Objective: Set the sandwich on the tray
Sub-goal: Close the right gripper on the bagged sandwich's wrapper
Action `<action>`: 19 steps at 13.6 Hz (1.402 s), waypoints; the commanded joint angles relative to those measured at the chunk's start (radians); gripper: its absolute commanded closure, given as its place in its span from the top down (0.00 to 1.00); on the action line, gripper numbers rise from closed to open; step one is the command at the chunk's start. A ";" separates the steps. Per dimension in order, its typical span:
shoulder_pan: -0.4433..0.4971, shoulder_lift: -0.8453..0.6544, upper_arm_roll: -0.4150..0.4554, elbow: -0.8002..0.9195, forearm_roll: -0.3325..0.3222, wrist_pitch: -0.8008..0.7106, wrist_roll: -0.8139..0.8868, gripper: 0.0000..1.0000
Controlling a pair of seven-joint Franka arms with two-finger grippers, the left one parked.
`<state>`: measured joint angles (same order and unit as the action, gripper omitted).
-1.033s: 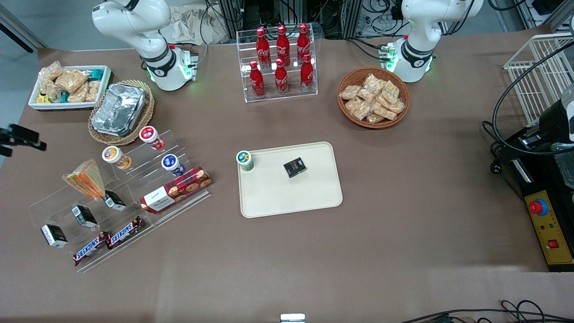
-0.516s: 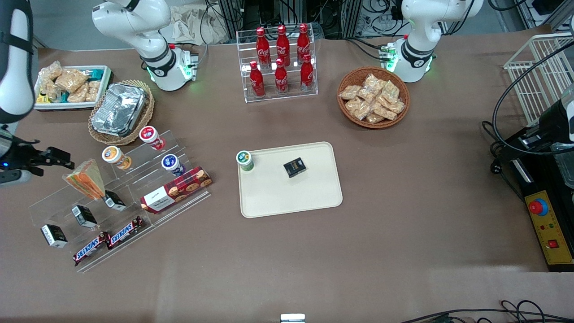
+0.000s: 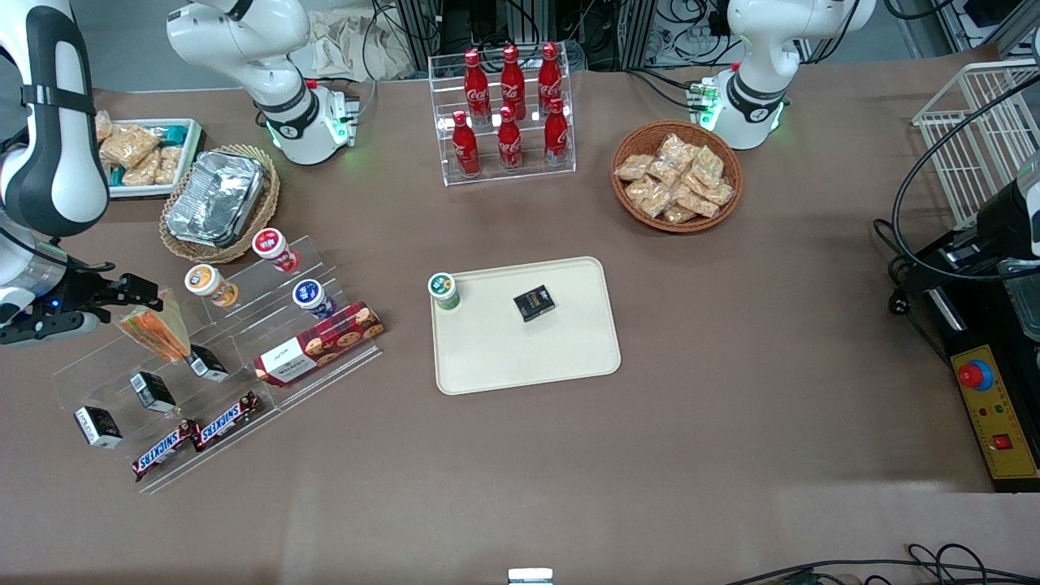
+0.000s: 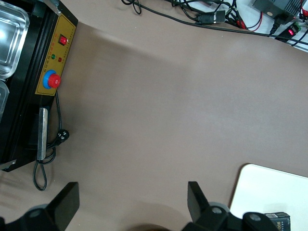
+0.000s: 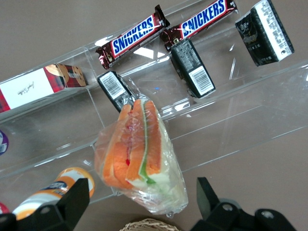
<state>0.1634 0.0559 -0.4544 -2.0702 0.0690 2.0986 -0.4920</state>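
Note:
The sandwich (image 3: 154, 329), a clear-wrapped wedge with orange, pale and green layers, leans on the top step of the acrylic stand (image 3: 106, 357). My right gripper (image 3: 140, 296) is open just above it, at the working arm's end of the table. In the right wrist view the sandwich (image 5: 137, 154) lies between the two black fingers (image 5: 77, 195) of the gripper (image 5: 142, 204), and nothing is gripped. The cream tray (image 3: 528, 349) lies mid-table, toward the parked arm from the stand; its corner shows in the left wrist view (image 4: 269, 187).
A green-lidded cup (image 3: 444, 290) and a small black box (image 3: 534, 302) are on the tray. The stand also holds cups, a cookie box (image 3: 321, 341), black boxes (image 5: 192, 65) and Snickers bars (image 5: 132, 36). A wicker basket with a foil container (image 3: 215, 199) sits close by.
My right arm has come into the front view from the working arm's end. The gripper has moved over the stand to the sandwich. The sandwich and the tray have not moved.

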 commanded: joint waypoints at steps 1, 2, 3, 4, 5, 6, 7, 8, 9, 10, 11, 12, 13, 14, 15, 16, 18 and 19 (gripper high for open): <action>0.004 0.002 0.000 -0.022 0.012 0.049 -0.016 0.99; 0.004 0.011 0.000 -0.031 0.012 0.067 -0.023 0.99; 0.004 0.015 0.000 -0.040 0.012 0.086 -0.026 0.99; 0.004 0.019 0.000 -0.051 0.012 0.106 -0.028 0.99; 0.004 0.022 0.000 -0.062 0.012 0.125 -0.028 0.99; 0.002 0.028 0.000 -0.071 0.012 0.141 -0.030 0.99; 0.002 0.033 0.000 -0.077 0.012 0.153 -0.030 0.98; 0.004 0.038 0.000 -0.077 0.012 0.161 -0.030 0.95; 0.004 0.042 0.000 -0.077 0.012 0.161 -0.030 0.84; 0.004 0.044 0.000 -0.077 0.012 0.158 -0.030 0.66; 0.004 0.045 0.000 -0.079 0.012 0.150 -0.030 0.46; 0.005 0.045 0.003 -0.079 0.012 0.144 -0.030 0.28; 0.005 0.047 0.005 -0.077 0.012 0.127 -0.030 0.11; 0.005 0.045 0.006 -0.074 0.012 0.114 -0.030 0.00; 0.010 0.039 0.010 -0.067 0.011 0.098 -0.034 0.00; 0.031 0.029 0.008 -0.050 0.011 0.080 -0.058 0.00; 0.042 0.006 0.008 0.005 0.006 0.048 -0.120 0.00; 0.042 -0.011 0.010 0.033 0.006 0.019 -0.156 0.00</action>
<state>0.2028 0.0860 -0.4429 -2.0940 0.0690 2.1881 -0.5820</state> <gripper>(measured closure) 0.604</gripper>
